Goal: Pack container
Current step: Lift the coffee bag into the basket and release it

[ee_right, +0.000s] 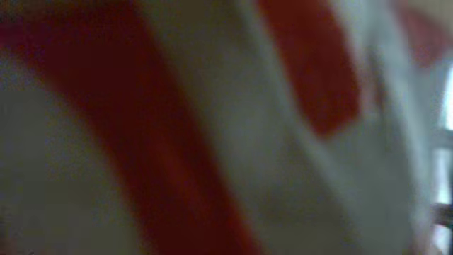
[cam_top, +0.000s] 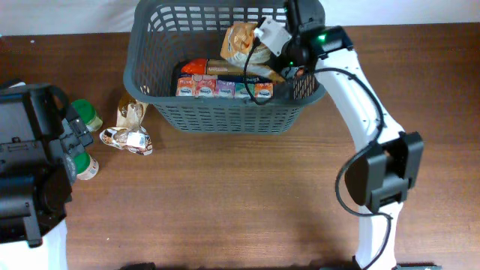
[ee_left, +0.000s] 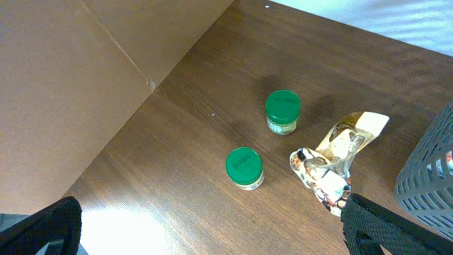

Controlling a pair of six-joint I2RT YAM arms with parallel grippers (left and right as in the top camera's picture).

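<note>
The dark grey basket (cam_top: 142,46) stands at the back centre of the table; its corner shows in the left wrist view (ee_left: 428,177). Inside lie a row of small colourful cartons (cam_top: 225,89), a red-orange packet (cam_top: 193,67) and a tan bag (cam_top: 240,41). My right gripper (cam_top: 264,46) holds the tan bag in the basket; its fingers are hidden. The right wrist view is only a red and pale blur right at the lens. My left gripper (ee_left: 212,237) is wide open and empty above the table at the left.
Two green-lidded jars (ee_left: 282,111) (ee_left: 244,168) stand on the table left of the basket. A crumpled printed packet (ee_left: 333,166) lies between them and the basket. A white cloth edges the table at the back.
</note>
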